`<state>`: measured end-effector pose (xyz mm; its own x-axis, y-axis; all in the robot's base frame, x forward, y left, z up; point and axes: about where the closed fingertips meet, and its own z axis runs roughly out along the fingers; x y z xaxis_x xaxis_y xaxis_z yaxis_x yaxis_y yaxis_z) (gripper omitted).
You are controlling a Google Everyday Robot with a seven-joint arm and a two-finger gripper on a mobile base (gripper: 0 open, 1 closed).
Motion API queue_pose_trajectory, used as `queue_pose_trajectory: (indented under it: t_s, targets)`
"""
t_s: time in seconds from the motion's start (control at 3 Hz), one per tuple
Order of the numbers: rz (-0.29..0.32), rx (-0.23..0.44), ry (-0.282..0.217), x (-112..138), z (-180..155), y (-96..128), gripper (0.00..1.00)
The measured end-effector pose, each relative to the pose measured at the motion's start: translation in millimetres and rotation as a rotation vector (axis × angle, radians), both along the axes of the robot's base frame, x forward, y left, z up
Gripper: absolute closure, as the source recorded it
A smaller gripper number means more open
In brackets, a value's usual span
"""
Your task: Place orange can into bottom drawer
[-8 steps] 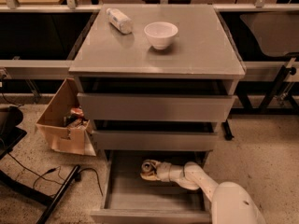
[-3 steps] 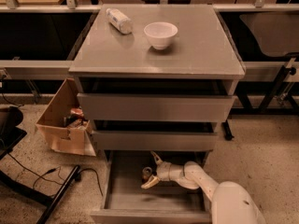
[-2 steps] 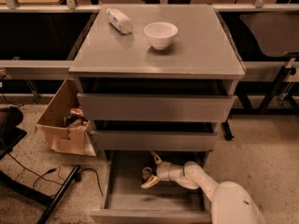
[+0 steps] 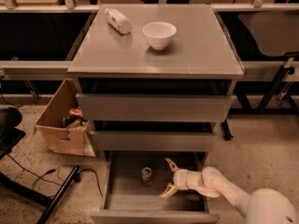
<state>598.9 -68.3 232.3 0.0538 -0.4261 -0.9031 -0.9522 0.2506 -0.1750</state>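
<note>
The orange can (image 4: 147, 175) stands upright on the grey floor of the open bottom drawer (image 4: 131, 199), near the middle. My gripper (image 4: 169, 178) is inside the drawer just to the right of the can, fingers spread open and empty, a small gap away from the can. My white arm reaches in from the lower right.
On the cabinet top stand a white bowl (image 4: 159, 34) and a clear plastic bottle (image 4: 117, 20) lying on its side. The two upper drawers (image 4: 154, 107) jut out slightly above the bottom one. A cardboard box (image 4: 60, 120) with items sits on the floor at left, with cables nearby.
My gripper let go of the can, opened, and drew back to the right. The can now stands alone on the drawer floor.
</note>
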Motion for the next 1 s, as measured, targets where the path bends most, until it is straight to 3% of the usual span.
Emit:
queue_pose_trajectory:
  t_s: [0.67,1.0]
  targets:
    - [-0.297,-0.36,-0.068,-40,89,-203,0.0]
    - [-0.449,-0.517,-0.088,-77,188,-248,0.0]
